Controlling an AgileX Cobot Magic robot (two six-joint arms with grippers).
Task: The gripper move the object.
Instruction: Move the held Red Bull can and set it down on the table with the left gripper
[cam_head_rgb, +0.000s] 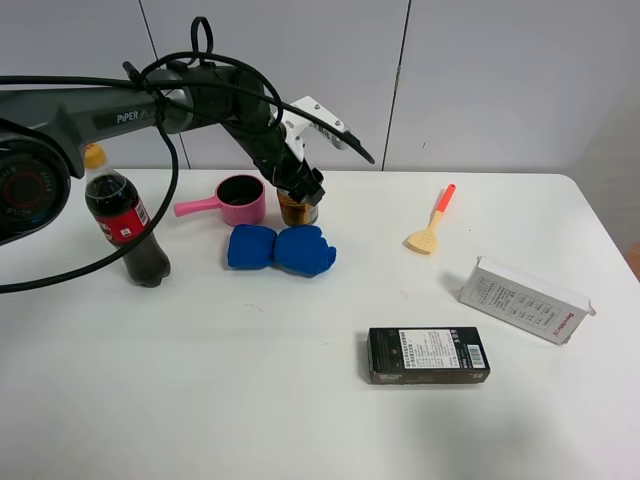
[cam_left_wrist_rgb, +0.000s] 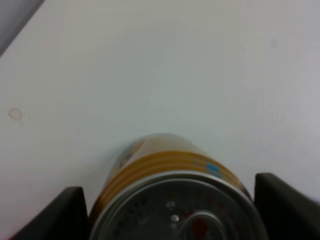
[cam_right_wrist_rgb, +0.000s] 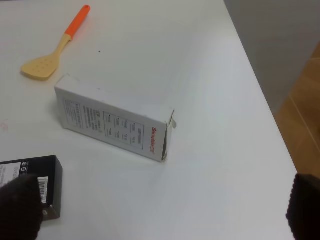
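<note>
Nearest us on the white worktop (cam_head_rgb: 250, 400) we logged one black box (cam_head_rgb: 427, 355), lying flat with its printed label up. Right of it and a little farther back we logged one white box (cam_head_rgb: 525, 300), lying on its side at an angle, near the worktop's right edge.

Right gripper (cam_right_wrist_rgb: 160, 200): we saw it in its wrist view only, as two dark blurred fingers (cam_right_wrist_rgb: 17, 210) spread wide apart with nothing between them, above the worktop near both boxes.

At the left we recorded one cola bottle (cam_head_rgb: 125, 215), upright, with a red label and a yellow cap. Near the middle lay one blue padded item (cam_head_rgb: 280, 250) in two lobes. At the right, farther back, lay one spatula (cam_head_rgb: 432, 222) with a tan blade and an orange handle.

Behind the blue item stood one pink cup (cam_head_rgb: 238, 200), its handle pointing left. Just beside the cup, on its right, stood the can (cam_head_rgb: 295, 210), gold-yellow with a silver top and pull tab.

Left gripper (cam_head_rgb: 300, 188): it reached down over the can. In its wrist view we saw one black finger on each side of the can, and both met its wall with no gap we could see.
</note>
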